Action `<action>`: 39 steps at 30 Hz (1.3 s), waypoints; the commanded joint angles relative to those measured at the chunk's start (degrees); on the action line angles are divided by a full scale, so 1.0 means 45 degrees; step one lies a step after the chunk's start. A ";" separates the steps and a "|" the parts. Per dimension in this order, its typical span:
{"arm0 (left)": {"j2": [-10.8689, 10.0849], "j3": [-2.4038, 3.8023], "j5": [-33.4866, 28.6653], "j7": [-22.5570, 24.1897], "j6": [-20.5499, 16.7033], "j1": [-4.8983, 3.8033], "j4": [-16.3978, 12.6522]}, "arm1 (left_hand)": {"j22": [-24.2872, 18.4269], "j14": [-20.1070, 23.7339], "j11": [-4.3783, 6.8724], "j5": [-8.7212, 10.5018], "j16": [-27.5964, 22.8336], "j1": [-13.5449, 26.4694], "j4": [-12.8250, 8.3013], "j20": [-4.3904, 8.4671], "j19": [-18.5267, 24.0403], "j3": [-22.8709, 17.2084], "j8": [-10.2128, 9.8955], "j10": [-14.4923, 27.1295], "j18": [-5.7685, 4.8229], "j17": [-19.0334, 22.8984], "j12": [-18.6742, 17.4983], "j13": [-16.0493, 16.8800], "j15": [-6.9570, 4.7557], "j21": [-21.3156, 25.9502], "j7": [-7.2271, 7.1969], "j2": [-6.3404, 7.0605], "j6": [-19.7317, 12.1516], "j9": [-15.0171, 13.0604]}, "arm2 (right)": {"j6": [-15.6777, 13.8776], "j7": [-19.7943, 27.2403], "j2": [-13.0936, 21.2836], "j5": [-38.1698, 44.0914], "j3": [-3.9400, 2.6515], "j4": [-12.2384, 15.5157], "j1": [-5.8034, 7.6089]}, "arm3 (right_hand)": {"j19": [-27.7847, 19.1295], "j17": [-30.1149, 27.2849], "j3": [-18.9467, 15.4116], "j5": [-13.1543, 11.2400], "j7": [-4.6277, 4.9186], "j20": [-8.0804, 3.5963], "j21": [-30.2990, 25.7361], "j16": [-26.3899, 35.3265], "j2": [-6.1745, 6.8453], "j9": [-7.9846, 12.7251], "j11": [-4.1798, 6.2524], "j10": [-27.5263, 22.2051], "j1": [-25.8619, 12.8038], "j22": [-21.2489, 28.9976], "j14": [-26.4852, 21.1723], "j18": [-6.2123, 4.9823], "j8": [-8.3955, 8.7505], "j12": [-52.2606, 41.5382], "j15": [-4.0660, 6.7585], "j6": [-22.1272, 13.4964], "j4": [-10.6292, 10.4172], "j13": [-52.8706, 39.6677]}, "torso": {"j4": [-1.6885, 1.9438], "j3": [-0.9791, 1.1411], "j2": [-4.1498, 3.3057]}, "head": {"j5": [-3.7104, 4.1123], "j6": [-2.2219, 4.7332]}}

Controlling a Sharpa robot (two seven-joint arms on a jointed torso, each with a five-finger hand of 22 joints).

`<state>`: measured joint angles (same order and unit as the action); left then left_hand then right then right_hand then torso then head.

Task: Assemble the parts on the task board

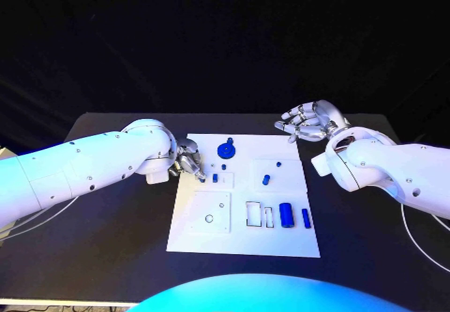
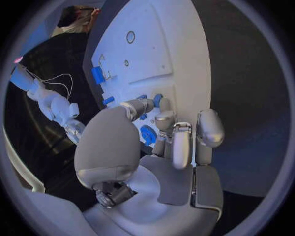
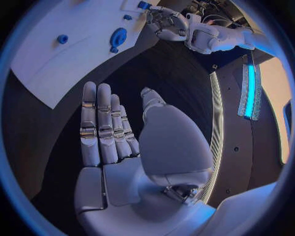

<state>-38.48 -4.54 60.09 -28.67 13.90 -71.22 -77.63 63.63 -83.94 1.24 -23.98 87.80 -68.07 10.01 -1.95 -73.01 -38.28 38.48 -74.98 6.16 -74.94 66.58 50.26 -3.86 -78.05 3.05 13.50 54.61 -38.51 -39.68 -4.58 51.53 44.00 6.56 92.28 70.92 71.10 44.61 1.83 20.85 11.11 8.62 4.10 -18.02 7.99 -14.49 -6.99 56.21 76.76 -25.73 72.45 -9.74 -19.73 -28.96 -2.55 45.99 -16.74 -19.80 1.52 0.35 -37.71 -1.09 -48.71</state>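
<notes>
Placement step under way, by the look of it: left silver hand [image 1: 188,162] over the white rectangular task board's [image 1: 244,244] left edge, pinching a small blue peg [image 3: 142,5]. Right silver hand [image 1: 309,121] hovering off the far corner, fingers spread, holding nothing. Next, probably: opening the fingers, letting go of the peg.

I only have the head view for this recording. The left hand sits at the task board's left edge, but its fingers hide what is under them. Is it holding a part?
Observer: It looks so. In the left wrist view the left hand pinches a small blue part between its thumb and a finger, just above the task board.
Operator: And the right hand's palm, is anything in it?
Observer: Nothing. The right wrist view shows the right hand with a bare palm and straight fingers, over the black table beside the board.
</notes>
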 commanded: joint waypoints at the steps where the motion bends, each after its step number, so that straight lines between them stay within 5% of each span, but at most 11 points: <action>1: 0.0069 -0.0052 0.0035 -0.0009 0.0043 0.0066 -0.0016 | 0.0016 -0.1035 0.0017 -0.0077 0.0053 0.0174 -0.2285 -0.0042 -0.0084 -0.2268 -0.0051 -0.0151 -0.0105 -0.2100 0.0096 0.0098 -0.0106 -0.0044 -0.0009 -0.0011 0.0108 -0.0003 | 0.0163 0.0139 0.0008 0.0047 -0.0002 0.0023 -0.0006 | -0.0022 -0.0019 0.0097 0.0082 0.0038 0.0074 -0.0061 0.0039 -0.0023 0.0012 0.0015 0.0066 0.0039 0.0012 -0.0015 -0.0166 -0.0051 0.0077 -0.0078 0.0003 0.0010 0.0012 | -0.0002 0.0008 -0.0008 | 0.0011 -0.0003; 25: 0.0125 -0.0069 0.0078 -0.0003 0.0003 0.0067 0.0181 | -0.0060 -0.1081 0.0225 0.0254 0.0127 0.1193 -0.1691 0.0084 -0.0076 -0.0871 -0.0188 -0.0536 -0.0104 -0.2301 0.0328 0.0700 -0.0251 0.0082 -0.0330 -0.0053 0.0369 -0.0014 | 0.0172 0.0159 0.0058 0.0046 -0.0002 0.0064 -0.0006 | -0.0030 -0.0022 0.0097 0.0077 0.0042 0.0079 -0.0061 0.0088 -0.0012 0.0024 0.0010 0.0085 0.0029 0.0074 -0.0014 -0.0166 -0.0056 0.0119 -0.0084 -0.0002 0.0008 0.0092 | 0.0006 0.0003 0.0002 | 0.0071 -0.0014; 39: 0.0012 -0.0067 0.0377 -0.0001 -0.0424 0.0068 0.0216 | -0.0177 -0.1039 0.0200 0.0513 0.0060 0.2017 0.0270 0.0117 -0.0097 0.2236 -0.0615 -0.0267 -0.0101 -0.2152 0.0045 0.0560 -0.0259 0.0232 -0.0294 0.0022 0.0644 0.0195 | 0.0153 0.0174 0.0084 0.0046 -0.0002 0.0101 -0.0007 | -0.0053 -0.0026 0.0084 0.0062 0.0053 0.0089 -0.0067 0.0140 -0.0001 0.0037 -0.0004 0.0081 -0.0008 0.0129 -0.0035 -0.0162 -0.0054 0.0161 -0.0098 -0.0017 0.0002 0.0159 | -0.0002 0.0000 -0.0001 | 0.0073 0.0036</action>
<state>-38.42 -4.83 61.03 -28.68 12.82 -70.98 -76.54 62.88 -83.95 2.28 -21.79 88.24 -59.39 11.02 -1.55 -73.42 -28.57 36.04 -76.39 6.16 -74.92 67.00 52.82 -4.71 -77.29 1.23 13.58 57.46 -37.69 -39.61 -4.54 51.90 43.98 6.56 92.61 70.92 70.89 44.56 1.83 20.85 11.10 8.83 4.10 -17.58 7.99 -14.37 -7.01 56.24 76.76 -25.19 72.33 -9.74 -19.73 -28.61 -2.68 45.97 -16.74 -19.13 1.54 0.36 -37.69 -0.75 -48.61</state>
